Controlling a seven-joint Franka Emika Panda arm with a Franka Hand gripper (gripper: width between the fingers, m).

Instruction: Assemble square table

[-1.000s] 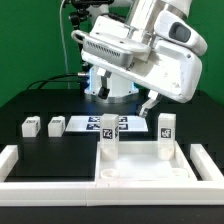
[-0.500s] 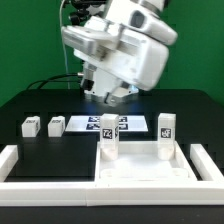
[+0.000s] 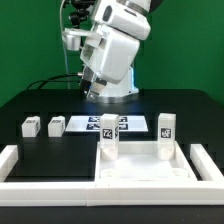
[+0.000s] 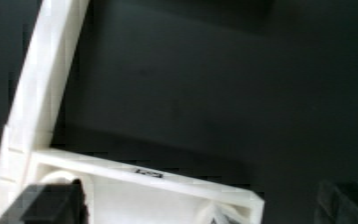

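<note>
Gripper (image 4: 199,203) apart, empty, dark blur in wrist view; indistinct under arm (image 3: 112,45) in exterior view.

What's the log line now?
gripper: open, empty | upright legs on tabletop: two | loose legs: two

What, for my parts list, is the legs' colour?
Legs: white, with black-and-white tags; exterior view.

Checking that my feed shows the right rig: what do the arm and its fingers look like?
The arm is a bulky, rounded, glossy white shell with dark seams at its joints, on a white base. Thin black cables run behind it. No markings are legible. In the wrist view the fingers show only as blurred dark shapes.
</note>
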